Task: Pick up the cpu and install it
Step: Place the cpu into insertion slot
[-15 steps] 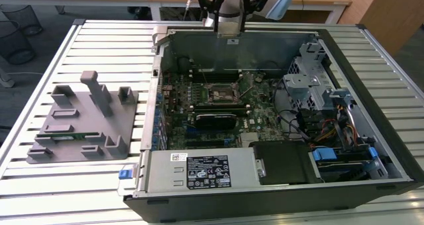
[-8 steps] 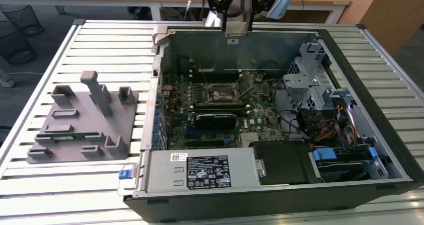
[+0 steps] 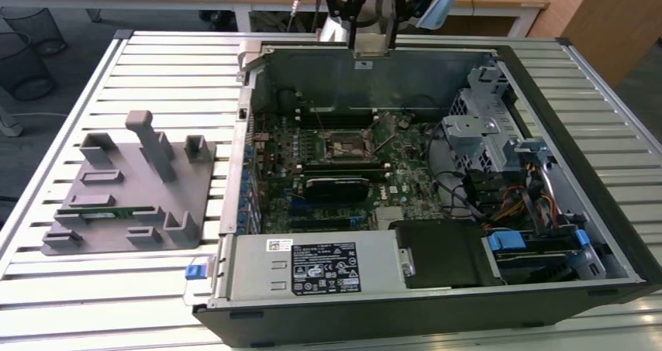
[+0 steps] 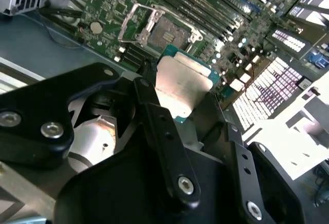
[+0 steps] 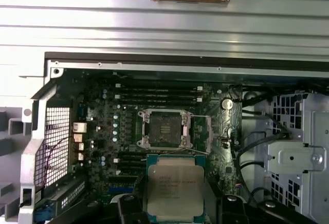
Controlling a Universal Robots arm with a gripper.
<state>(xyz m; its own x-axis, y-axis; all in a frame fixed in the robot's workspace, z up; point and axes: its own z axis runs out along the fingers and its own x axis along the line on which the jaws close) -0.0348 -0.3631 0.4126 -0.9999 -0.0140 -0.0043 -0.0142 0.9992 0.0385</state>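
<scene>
Gripping cpu [image 5: 175,188], shiny silver top, greenish edge

My gripper [image 3: 373,49] hangs above the far wall of an open computer case [image 3: 414,312], black fingers closed on the cpu [image 3: 373,35], a silvery square. Inside the case the green motherboard [image 3: 414,157] lies flat, its square socket [image 3: 346,143] near the middle. On the slatted table [image 3: 155,64], toward the exterior view's left, a grey fixture [image 3: 104,239] holds a green memory stick [image 3: 108,210]
</scene>
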